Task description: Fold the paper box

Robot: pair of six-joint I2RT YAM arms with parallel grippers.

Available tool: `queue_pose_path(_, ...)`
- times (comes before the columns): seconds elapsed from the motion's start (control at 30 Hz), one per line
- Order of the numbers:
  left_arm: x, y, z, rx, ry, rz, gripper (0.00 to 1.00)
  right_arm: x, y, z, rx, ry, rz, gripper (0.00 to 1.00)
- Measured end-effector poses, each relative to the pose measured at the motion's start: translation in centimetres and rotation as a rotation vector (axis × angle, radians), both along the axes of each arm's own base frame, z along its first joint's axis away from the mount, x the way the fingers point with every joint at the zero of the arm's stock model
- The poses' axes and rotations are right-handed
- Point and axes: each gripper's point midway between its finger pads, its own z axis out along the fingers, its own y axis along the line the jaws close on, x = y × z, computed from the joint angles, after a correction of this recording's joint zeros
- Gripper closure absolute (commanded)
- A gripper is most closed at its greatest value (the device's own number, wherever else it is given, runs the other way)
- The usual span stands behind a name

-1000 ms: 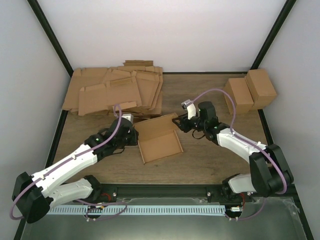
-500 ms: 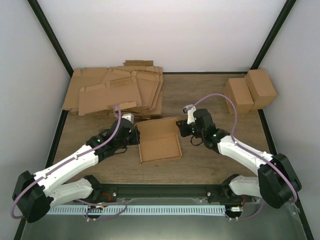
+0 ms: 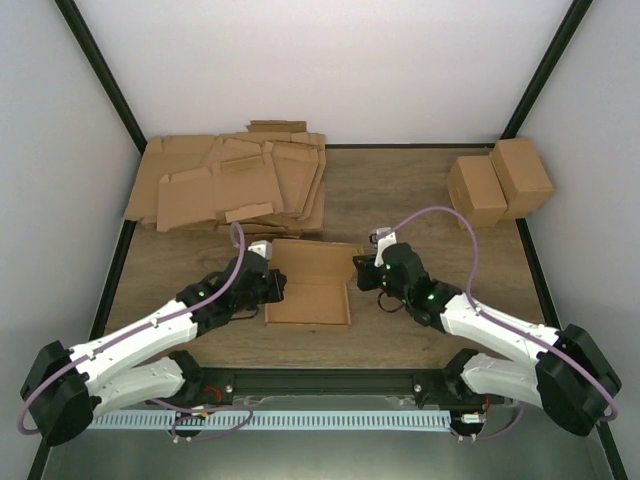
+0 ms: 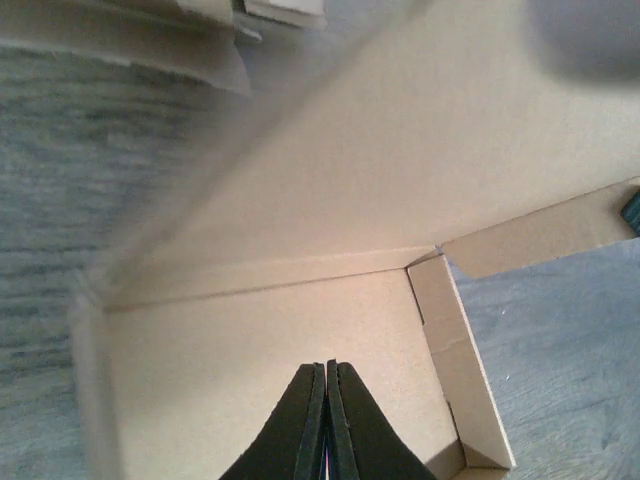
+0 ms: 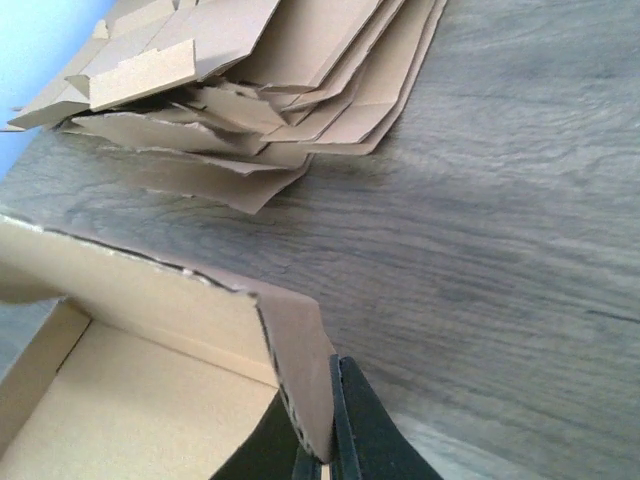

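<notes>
A stack of flat die-cut cardboard sheets [image 3: 225, 185] lay at the upper left of the overhead frame on the wooden table [image 3: 410, 200]. Below it, the left gripper [image 4: 327, 372] reached in from the left side of the paper box [image 3: 312, 298]. Its fingers were clenched tip to tip above the box floor, and no cardboard showed between them in the wrist view. The box sat at the centre of the frame, a shallow open tray with its rear panel raised toward the stack. At the box's right rear corner, the right gripper [image 5: 322, 440] was clamped on the box's corner flap [image 5: 300, 350], whose ragged edge ran down between the two black fingers. Two finished brown cartons [image 3: 500, 180] stood at the upper right, well apart from the work.

The main hazard looked to be that single pinch on thin board: a pull off the score line could have torn or creased the flap. With the left fingers apparently holding nothing, the light tray could also have slid or twisted on the smooth wood. The raised rear panel, near the stack's front edge, might have snagged a loose sheet.
</notes>
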Motion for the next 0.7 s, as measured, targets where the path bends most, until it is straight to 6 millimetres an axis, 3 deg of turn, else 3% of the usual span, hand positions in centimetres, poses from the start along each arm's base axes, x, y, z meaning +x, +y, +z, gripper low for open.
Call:
queue_pose_path(0.23, -0.7, -0.2, -1.4, 0.022, 0.034, -0.022, 0.95, -1.0, 1.1, -0.6, 0.022, 0.026, -0.034, 0.98)
queue_pose_path(0.3, -0.8, -0.1, -1.4, 0.027, 0.035, -0.023, 0.86, -0.8, 0.9, -0.9, 0.008, 0.029, -0.055, 0.98)
queue_pose_path(0.43, -0.7, 0.3, -0.9, 0.069, 0.031, -0.026, 0.57, -0.5, 0.3, -1.0, -0.042, 0.019, -0.073, 0.96)
queue_pose_path(0.57, 0.1, 1.0, 2.1, 0.087, -0.032, -0.007, 0.38, -0.3, 0.3, -0.3, -0.114, -0.028, -0.043, 0.95)
queue_pose_path(0.7, 1.7, 3.9, 4.7, 0.074, -0.111, 0.053, 0.23, 0.0, 0.6, 0.9, -0.177, -0.083, 0.009, 0.94)
